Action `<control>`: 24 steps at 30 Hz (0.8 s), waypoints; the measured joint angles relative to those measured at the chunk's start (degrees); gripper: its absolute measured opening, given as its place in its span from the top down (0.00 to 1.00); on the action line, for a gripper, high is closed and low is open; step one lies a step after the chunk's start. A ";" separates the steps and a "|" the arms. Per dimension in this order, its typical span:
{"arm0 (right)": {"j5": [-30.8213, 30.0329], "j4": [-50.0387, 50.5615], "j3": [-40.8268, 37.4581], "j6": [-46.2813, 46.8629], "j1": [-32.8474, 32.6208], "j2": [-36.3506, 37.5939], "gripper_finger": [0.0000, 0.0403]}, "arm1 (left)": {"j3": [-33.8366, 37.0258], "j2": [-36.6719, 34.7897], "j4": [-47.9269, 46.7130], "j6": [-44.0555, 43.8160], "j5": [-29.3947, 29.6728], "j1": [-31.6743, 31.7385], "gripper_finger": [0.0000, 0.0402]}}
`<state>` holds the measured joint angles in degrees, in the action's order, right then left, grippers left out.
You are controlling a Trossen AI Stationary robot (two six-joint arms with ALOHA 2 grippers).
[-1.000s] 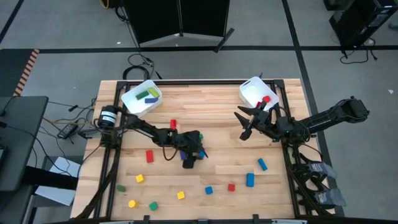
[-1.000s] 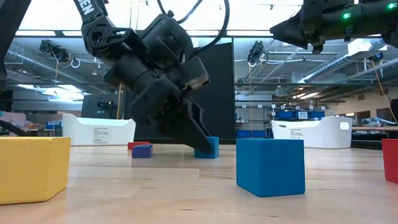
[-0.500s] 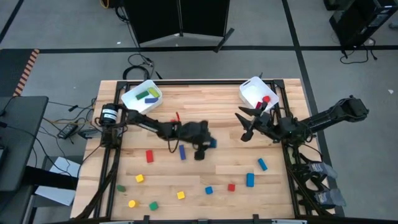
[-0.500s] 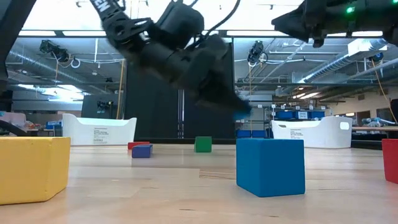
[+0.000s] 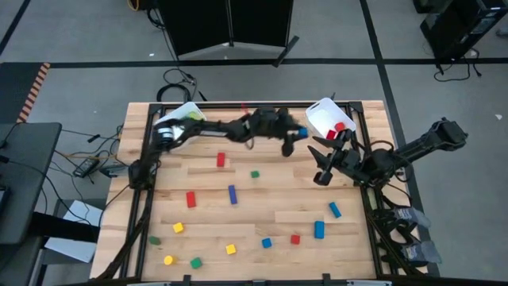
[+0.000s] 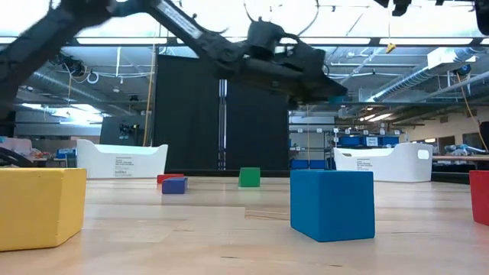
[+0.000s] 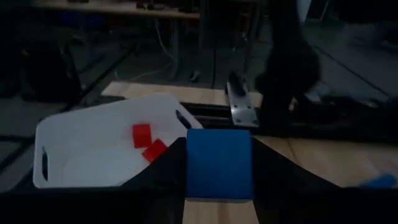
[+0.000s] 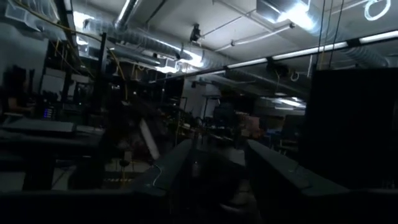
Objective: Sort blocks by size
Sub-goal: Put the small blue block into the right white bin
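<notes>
The left gripper (image 7: 219,163) has its jaws closed on a blue cube (image 7: 219,163), which fills the gap between the two dark fingers (image 7: 163,171) in the left wrist view. Seen from above, that gripper (image 5: 295,133) is stretched far across the back of the bench (image 5: 270,206), with the cube (image 5: 302,133) held in the air just beside the right white bin (image 5: 321,119). Two red blocks (image 7: 148,142) lie in this bin (image 7: 87,158). The right gripper (image 5: 319,161) hangs over the right part of the bench, near the same bin, its jaws parted and holding nothing. The left white bin (image 5: 176,121) at the back left corner holds a few blocks, partly hidden by the left arm. The remaining blocks (image 5: 230,194) are scattered on the bench: a red one and a green one near the middle, a red and a blue bar further forward, and yellow, green, blue and red cubes along the front. In the low view a yellow cube (image 6: 40,206) and a blue cube (image 6: 331,203) stand nearest the camera.
</notes>
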<state>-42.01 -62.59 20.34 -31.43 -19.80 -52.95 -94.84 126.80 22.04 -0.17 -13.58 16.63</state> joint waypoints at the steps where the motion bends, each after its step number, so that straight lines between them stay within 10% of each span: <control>1: 0.00 0.00 0.00 -0.13 -0.20 0.02 0.61 | -3.62 2.33 -0.82 -0.60 -0.11 0.51 0.66; 12: 0.01 0.05 0.00 -0.29 -0.53 0.00 0.61 | -40.07 26.85 -12.39 -11.68 2.36 4.35 0.66; 19: 0.02 0.18 0.00 -0.32 -0.53 0.00 0.61 | -36.57 27.91 -7.52 -16.96 5.97 6.29 0.66; 24: 0.01 0.40 0.00 -0.29 -0.45 -0.02 0.61 | -36.57 28.18 -4.93 -18.29 4.46 6.71 0.43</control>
<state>-42.00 -62.19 20.34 -31.73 -20.25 -52.97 -131.41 154.98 17.11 -18.46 -9.13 23.33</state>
